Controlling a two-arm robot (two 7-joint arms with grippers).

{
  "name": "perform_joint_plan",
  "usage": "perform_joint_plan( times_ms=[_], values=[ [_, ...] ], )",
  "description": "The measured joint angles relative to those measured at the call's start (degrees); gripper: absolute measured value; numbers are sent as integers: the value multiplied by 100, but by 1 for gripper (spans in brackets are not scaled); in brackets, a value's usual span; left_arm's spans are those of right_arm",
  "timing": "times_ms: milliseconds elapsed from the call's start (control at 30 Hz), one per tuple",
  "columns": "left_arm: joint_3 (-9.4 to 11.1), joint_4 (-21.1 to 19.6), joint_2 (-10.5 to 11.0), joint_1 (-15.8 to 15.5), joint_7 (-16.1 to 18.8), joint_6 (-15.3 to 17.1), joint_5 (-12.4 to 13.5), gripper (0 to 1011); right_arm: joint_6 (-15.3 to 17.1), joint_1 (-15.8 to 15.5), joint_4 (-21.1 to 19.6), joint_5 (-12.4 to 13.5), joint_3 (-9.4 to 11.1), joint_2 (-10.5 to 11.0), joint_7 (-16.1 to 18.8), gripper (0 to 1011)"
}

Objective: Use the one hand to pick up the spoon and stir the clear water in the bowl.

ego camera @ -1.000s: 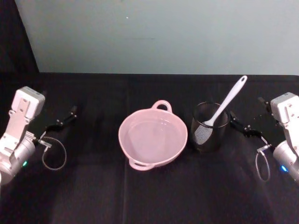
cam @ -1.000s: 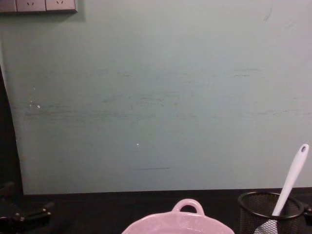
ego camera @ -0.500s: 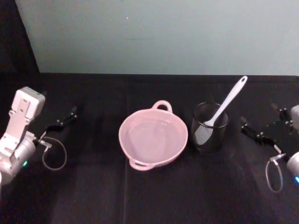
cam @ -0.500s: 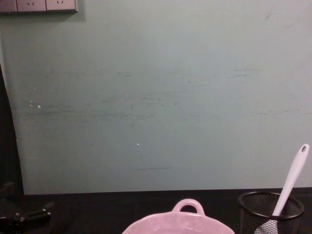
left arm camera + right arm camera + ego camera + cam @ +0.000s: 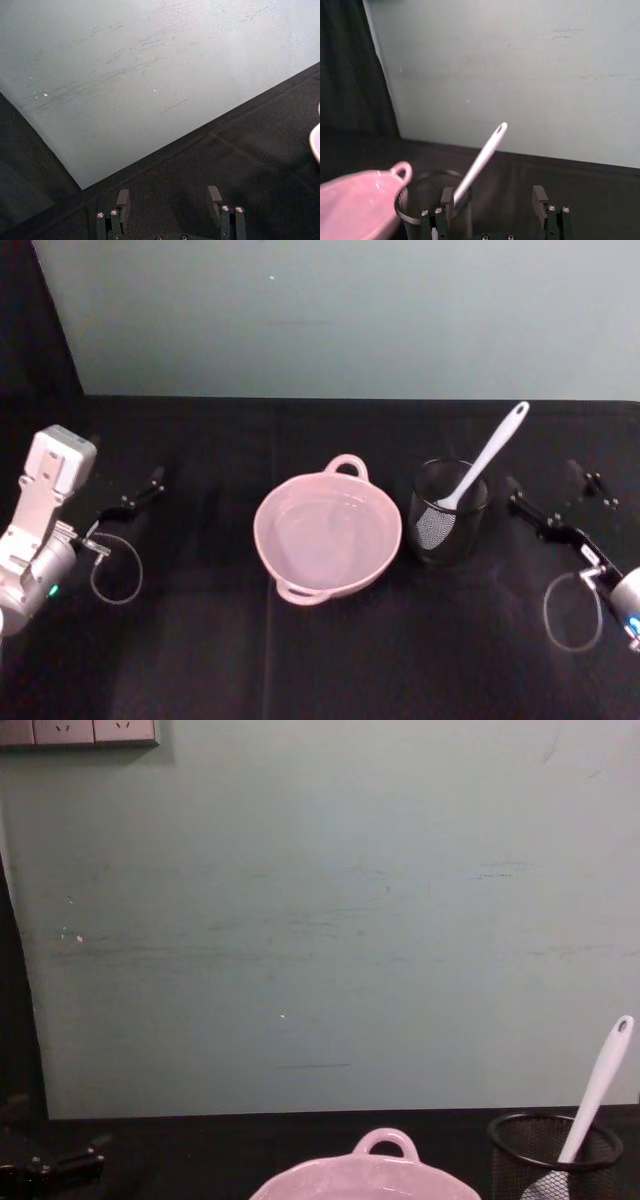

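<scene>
No writing, label, brand, number or sign can be read on anything in these views.
</scene>
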Motion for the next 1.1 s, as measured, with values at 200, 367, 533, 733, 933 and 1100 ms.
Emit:
perform_joint_plan(
  times_ms=[200, 367, 533, 733, 933, 1100],
  values=[
    [0, 0, 0, 0, 0, 0, 0, 1011, 72, 374, 457, 887, 186, -468, 614, 1003],
    [0, 0, 0, 0, 0, 0, 0, 1011, 493, 727, 819, 1539, 333, -802, 935, 1002],
    [1, 0, 0, 0, 0, 0, 0, 1011, 859, 1027, 1141, 1903, 402, -994, 1156, 1002],
    [0, 0, 0, 0, 0, 0, 0, 1011, 1200, 1360, 1478, 2213, 399, -1088, 1346, 1003],
    [1, 0, 0, 0, 0, 0, 0, 1011, 1410, 1498, 1592, 2465, 351, -1057, 1459, 1003],
    [0, 0, 0, 0, 0, 0, 0, 1011, 1433, 1537, 1655, 2596, 320, -1026, 1523, 947]
  ],
)
